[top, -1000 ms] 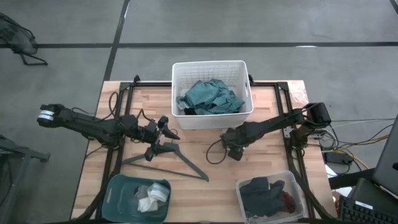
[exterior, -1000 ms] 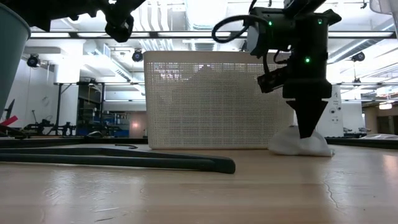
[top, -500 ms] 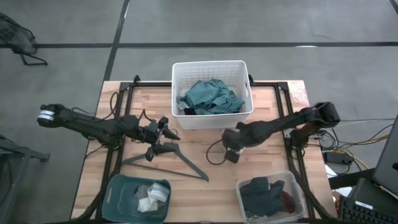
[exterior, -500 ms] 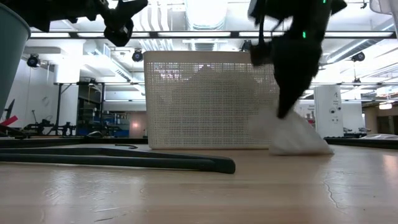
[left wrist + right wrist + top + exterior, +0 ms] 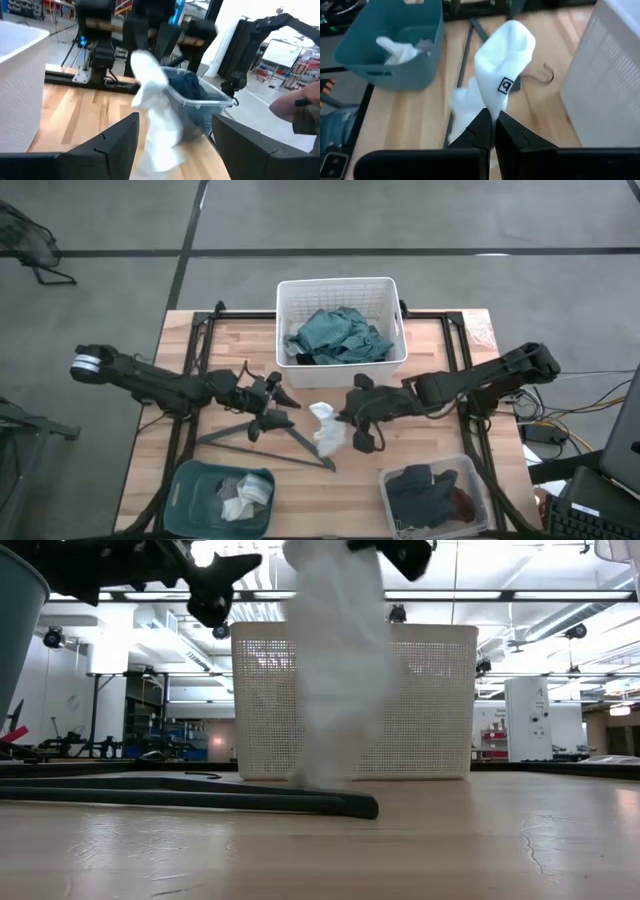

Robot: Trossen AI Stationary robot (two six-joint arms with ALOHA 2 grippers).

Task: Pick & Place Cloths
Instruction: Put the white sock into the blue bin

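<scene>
Near table centre, at 6 o'clock from the white basket (image 5: 340, 292), the right gripper (image 5: 347, 417) is clamped shut on a white cloth (image 5: 325, 427). Right wrist view: fingers pinched together on the cloth's edge, rest of the cloth (image 5: 497, 85) hanging beyond, w/ a small black square mark on it. Low view: cloth (image 5: 335, 670) hangs long and blurred in front of the basket (image 5: 430, 700), bottom end at or just above the wood, just behind the hanger (image 5: 190, 797).

Left gripper (image 5: 268, 406) sits at 9 o'clock from the cloth, nearby, over the dark hanger (image 5: 265, 442); fingers spread wide, nothing between them. Left wrist view: both fingers (image 5: 117, 142) apart, cloth (image 5: 155, 120) dangling ahead.

Basket holds a teal-green cloth (image 5: 338, 335). Teal bin (image 5: 185, 490) at 7 o'clock from centre, w/ small white and grey pieces (image 5: 245, 495) inside. Clear box (image 5: 480, 490) at 5 o'clock holds dark cloths (image 5: 425, 495) plus a bit of maroon.

Table (image 5: 420, 380) is light wood. Left wrist view also shows a person's hand (image 5: 292, 105) at the far edge, beyond the table.
</scene>
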